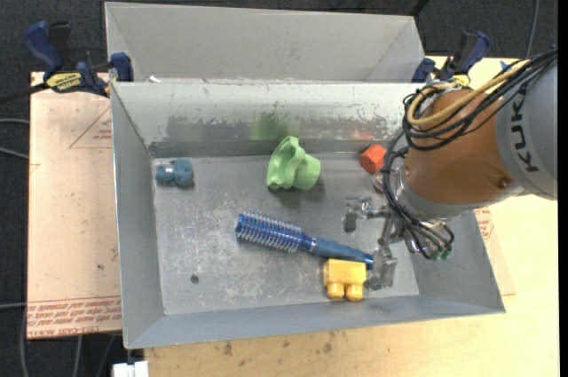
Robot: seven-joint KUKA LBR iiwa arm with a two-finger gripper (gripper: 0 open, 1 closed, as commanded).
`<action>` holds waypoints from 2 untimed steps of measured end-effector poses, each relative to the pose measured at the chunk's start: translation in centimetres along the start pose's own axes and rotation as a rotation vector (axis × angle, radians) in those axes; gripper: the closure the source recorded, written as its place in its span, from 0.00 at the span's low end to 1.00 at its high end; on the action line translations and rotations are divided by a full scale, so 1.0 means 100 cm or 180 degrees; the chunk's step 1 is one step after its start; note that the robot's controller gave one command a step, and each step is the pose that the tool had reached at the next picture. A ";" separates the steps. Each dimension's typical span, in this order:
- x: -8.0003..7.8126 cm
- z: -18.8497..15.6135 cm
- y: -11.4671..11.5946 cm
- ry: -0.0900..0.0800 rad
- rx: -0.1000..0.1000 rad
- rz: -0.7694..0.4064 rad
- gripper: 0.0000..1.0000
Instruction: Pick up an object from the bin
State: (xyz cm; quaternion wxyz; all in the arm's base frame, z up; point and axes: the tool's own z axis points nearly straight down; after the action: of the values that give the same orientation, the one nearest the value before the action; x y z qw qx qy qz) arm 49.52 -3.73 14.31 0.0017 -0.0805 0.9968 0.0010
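Two things lie nearest the gripper [373, 239], front-right in the bin [133, 215]: a blue hairbrush [282, 235] and a yellow toy block [344, 279] (likely targets); its jaws stand spread, empty, ready to close.

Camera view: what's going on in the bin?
The KUKA arm reaches in from the right, with its pincer low in the bin's near right corner. It is right by the handle end of a blue hairbrush and a yellow block. Nothing looks lifted. A green lump, an orange piece and a blue-grey bit lie farther back.
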 end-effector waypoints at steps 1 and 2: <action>-0.007 0.073 0.018 0.0018 -0.0001 -0.0007 0.00; -0.007 0.069 0.017 0.0015 0.0003 -0.0007 1.00</action>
State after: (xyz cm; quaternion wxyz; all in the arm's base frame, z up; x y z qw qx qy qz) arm 50.00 -1.93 7.39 -0.0007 -0.0816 0.9967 0.0004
